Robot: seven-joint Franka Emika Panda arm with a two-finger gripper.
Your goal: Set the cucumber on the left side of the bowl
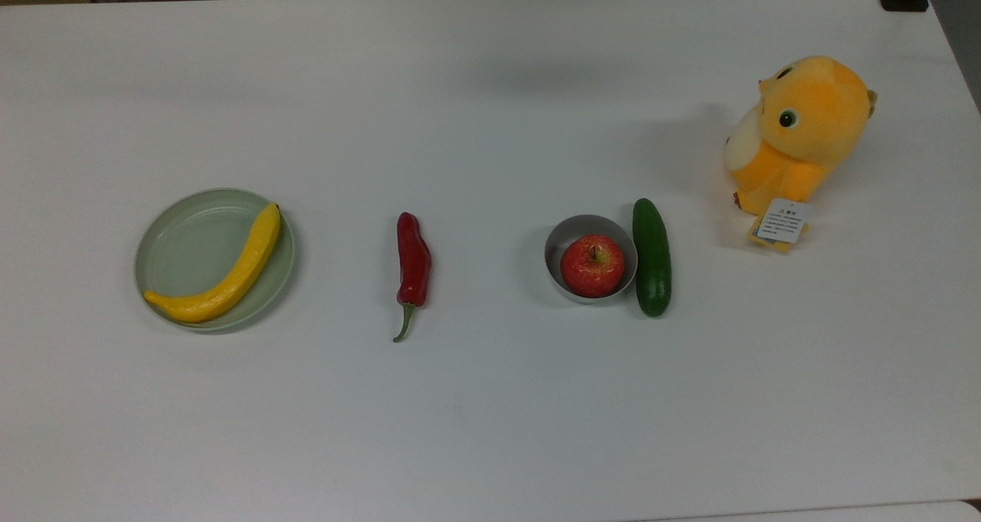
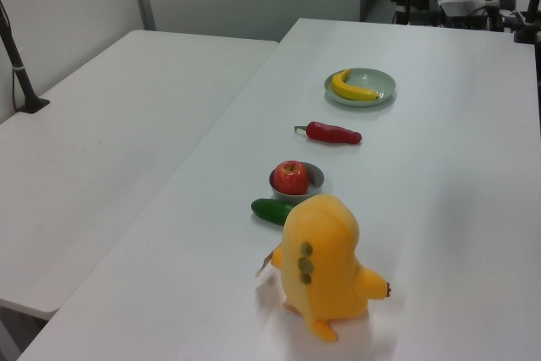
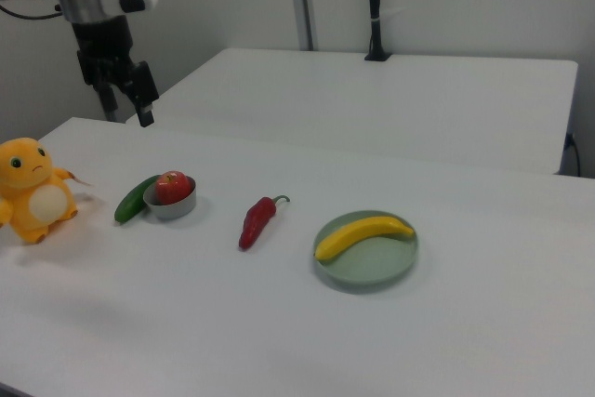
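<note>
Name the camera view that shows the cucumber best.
The top view: the smooth dark green cucumber lies fully visible, end to end, beside the small grey metal bowl. In the left view the orange plush toy covers one end of it. In the right view it is foreshortened.

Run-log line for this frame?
gripper: raised, away from items | cucumber: against bowl, top view's right | apple: in bowl
</note>
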